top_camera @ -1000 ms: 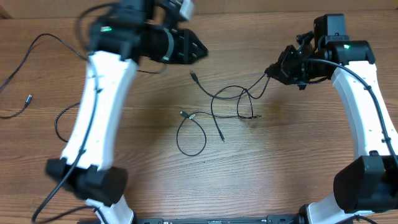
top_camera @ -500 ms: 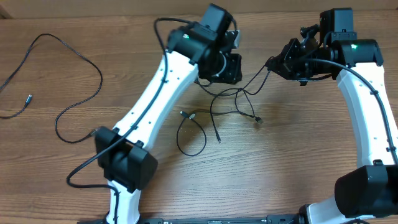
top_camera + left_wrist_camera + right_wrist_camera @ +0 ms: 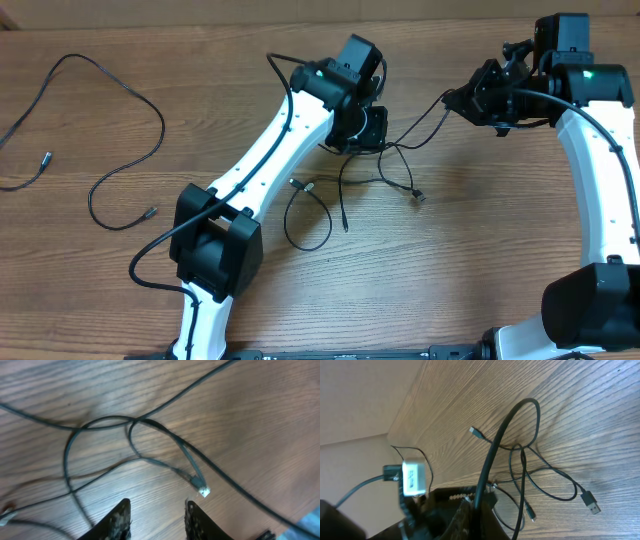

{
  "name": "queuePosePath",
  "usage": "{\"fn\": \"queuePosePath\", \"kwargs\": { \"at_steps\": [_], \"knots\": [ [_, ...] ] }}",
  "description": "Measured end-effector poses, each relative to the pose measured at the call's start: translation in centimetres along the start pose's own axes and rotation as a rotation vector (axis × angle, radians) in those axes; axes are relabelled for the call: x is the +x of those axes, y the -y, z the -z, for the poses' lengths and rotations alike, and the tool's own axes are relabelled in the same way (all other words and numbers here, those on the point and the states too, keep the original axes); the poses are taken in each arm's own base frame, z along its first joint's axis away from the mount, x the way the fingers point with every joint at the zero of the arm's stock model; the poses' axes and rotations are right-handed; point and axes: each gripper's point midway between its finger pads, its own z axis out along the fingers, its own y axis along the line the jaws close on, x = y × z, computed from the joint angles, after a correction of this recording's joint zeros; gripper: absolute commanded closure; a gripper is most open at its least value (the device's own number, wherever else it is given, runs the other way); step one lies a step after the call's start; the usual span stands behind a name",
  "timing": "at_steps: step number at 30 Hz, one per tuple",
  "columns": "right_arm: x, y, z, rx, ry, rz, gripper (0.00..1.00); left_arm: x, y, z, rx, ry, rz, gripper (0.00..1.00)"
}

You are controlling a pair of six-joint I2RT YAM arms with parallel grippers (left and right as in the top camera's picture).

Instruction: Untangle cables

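Note:
Several thin black cables (image 3: 385,165) lie crossed in a tangle at the table's middle. Two slack strands run from the tangle up to my right gripper (image 3: 452,99), which is shut on them above the table. In the right wrist view a flat plug (image 3: 590,501) and a small tip (image 3: 475,432) lie on the wood below. My left gripper (image 3: 372,128) hovers over the tangle's left side. In the left wrist view its jaws (image 3: 157,504) stand open with nothing between them, just short of a crossing loop (image 3: 131,422) and a pale plug tip (image 3: 202,491).
A separate long black cable (image 3: 162,125) lies loose at the far left, its plug end (image 3: 44,157) near the table's left edge. A small loop of cable (image 3: 296,183) lies in front of the tangle. My left arm (image 3: 270,160) stretches diagonally across the table's middle.
My left arm has come down lower over the tangle, its jaws spreading a little. My right gripper has drawn its cable slightly right and back.

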Motion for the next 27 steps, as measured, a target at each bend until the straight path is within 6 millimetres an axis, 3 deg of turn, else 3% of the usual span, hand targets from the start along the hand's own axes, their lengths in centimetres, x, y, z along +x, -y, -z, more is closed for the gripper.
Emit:
{"fn": "queuePosePath", "kwargs": {
  "at_steps": [7,12,22,27],
  "knots": [
    [-0.1,0.1,0.1,0.001,0.002,-0.002,0.96,0.1,3.1,-3.6,0.074,0.062,0.042,0.41],
    [-0.1,0.0,0.1,0.0,0.002,-0.001,0.96,1.6,4.5,-5.4,0.074,0.059,0.084,0.47],
    [-0.1,0.0,0.1,0.0,0.002,-0.001,0.97,2.0,3.3,-7.2,0.039,0.085,0.136,0.54],
    [-0.1,0.0,0.1,0.0,0.002,0.0,0.96,1.8,3.7,-7.9,0.062,0.113,0.123,0.6]
  ]
}}
